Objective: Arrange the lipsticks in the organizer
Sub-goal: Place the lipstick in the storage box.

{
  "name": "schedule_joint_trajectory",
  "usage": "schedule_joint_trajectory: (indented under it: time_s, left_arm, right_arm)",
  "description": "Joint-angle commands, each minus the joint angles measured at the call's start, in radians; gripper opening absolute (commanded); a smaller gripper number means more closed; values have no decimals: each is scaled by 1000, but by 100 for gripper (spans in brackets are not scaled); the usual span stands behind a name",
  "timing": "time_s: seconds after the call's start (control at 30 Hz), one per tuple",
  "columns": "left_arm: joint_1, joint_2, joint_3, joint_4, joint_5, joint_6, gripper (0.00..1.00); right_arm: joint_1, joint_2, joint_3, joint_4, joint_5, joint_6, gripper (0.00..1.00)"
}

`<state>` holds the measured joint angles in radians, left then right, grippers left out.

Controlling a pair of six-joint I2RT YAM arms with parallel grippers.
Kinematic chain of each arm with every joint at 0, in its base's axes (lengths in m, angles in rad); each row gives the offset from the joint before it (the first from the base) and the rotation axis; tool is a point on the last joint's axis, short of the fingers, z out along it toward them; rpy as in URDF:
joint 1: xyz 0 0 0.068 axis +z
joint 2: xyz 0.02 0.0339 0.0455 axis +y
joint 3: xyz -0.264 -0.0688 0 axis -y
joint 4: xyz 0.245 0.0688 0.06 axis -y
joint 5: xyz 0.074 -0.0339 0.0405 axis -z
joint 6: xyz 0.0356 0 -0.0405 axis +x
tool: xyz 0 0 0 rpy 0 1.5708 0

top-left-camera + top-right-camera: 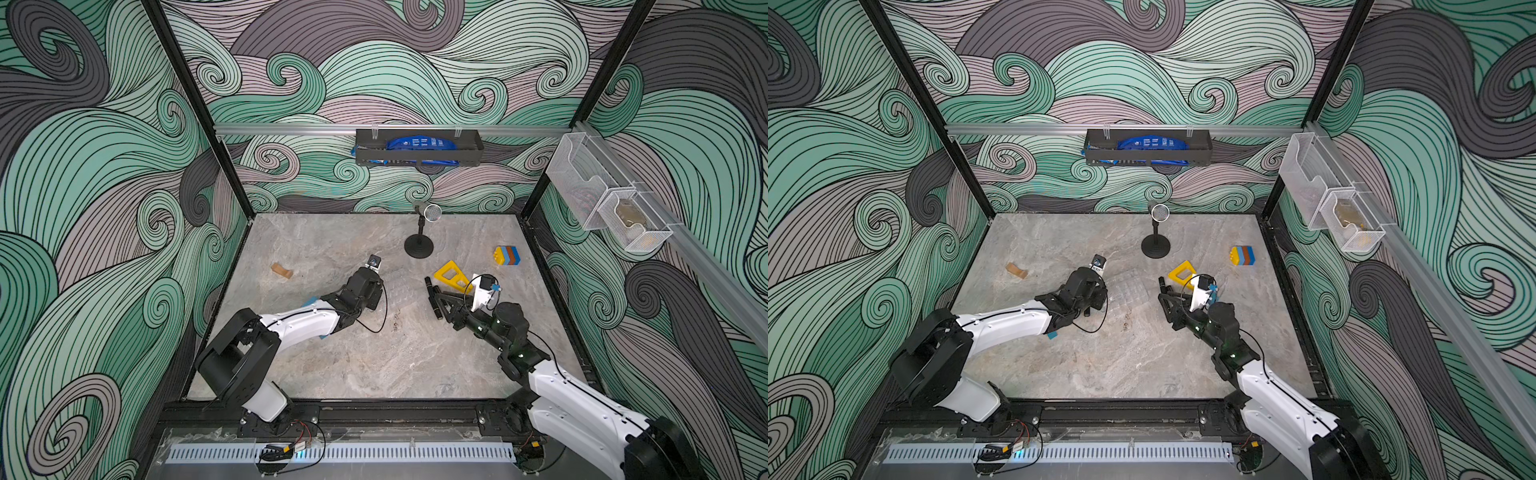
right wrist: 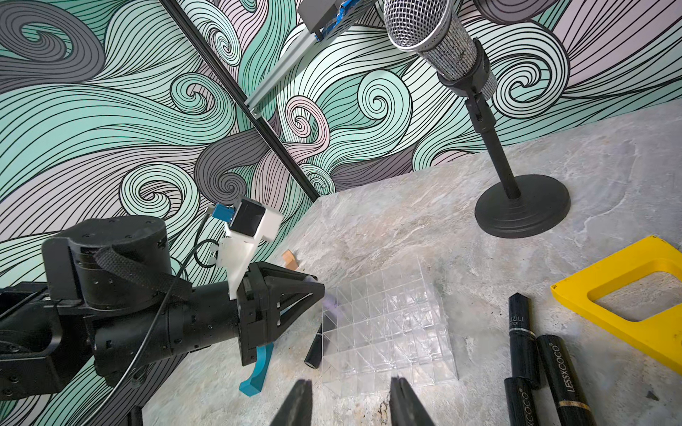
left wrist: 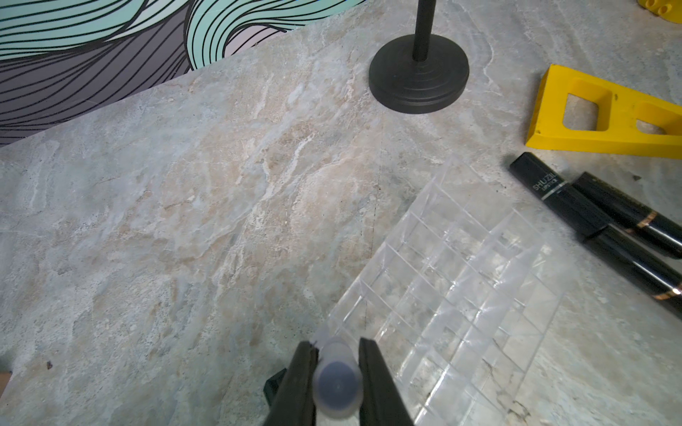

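My left gripper (image 3: 337, 346) is shut on the pale lilac lipstick (image 3: 337, 380), holding it at a near corner of the clear organizer (image 3: 461, 295). In the right wrist view the lilac lipstick (image 2: 330, 304) shows at the left gripper's tip (image 2: 319, 293), over the organizer's (image 2: 387, 324) corner cells. One black lipstick (image 2: 315, 346) lies on the table against the organizer's side. Three more black lipsticks (image 2: 520, 332) (image 2: 561, 365) (image 2: 520, 402) lie together beside the yellow frame. My right gripper (image 2: 350, 387) is open and holds nothing, just short of the organizer's near edge.
A microphone on a round black stand (image 1: 419, 245) is behind the organizer. The yellow triangular frame (image 1: 451, 274) lies right of it, with stacked coloured blocks (image 1: 507, 255) further right. A wooden piece (image 1: 281, 270) lies at the left. A teal piece (image 2: 256, 376) lies under the left arm.
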<state>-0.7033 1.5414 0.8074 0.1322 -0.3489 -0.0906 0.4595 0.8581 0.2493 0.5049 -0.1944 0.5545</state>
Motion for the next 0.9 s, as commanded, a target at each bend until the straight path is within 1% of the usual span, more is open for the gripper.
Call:
schedule_joint_trajectory:
  time_s: [0.0,0.07,0.2,0.33,0.47,0.6,0.7,0.77,0.87]
  left_arm:
    - [-3,11,0,19,-31,21,1]
    - [-4,13,9,1,-30,12,6]
    - [-5,13,31,-78,-23,-45,17]
    - [-4,4,38,-108,-17,-67,26]
    - [-4,-44,61,-153,-8,-84,39]
    - [-5,-129,72,-167,34,-83,47]
    - [-5,-213,77,-192,85,-83,52]
    - [-4,-249,70,-199,97,-82,54]
    - [-3,-316,65,-255,99,-94,56]
  right_arm:
    - [-6,-8,19,-1,-17,3,39]
    - [-6,-10,22,-6,-18,4,39]
    - [-6,-14,28,-23,-15,1,39]
    - [-6,-13,33,-38,-7,4,39]
    - [-6,-6,61,-95,32,-1,42]
    - [-5,27,117,-226,126,-24,45]
    - [-6,94,182,-385,198,-64,45]
    - [-10,130,214,-460,225,-88,45]
    - [-10,196,290,-567,251,-140,45]
